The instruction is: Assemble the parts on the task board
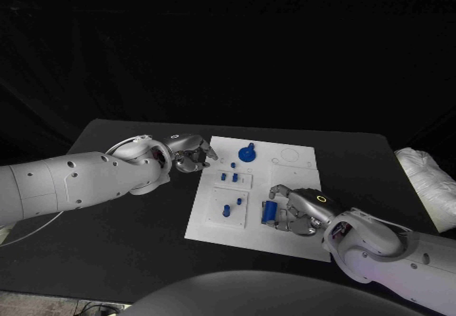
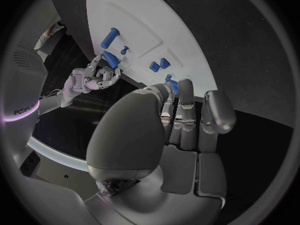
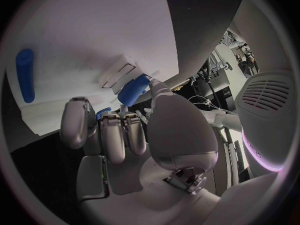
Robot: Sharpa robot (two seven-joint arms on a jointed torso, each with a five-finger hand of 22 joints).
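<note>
A black table [image 1: 124, 217] carries the things. The white task board [image 1: 294, 172] lies flat near its middle, a little toward the right edge, with its long sides running from the near edge toward the far edge and slightly askew to the table's edges. At the table's right edge lies a crumpled white bundle [image 1: 427, 181], well apart from the board; what it is made of cannot be told.
</note>
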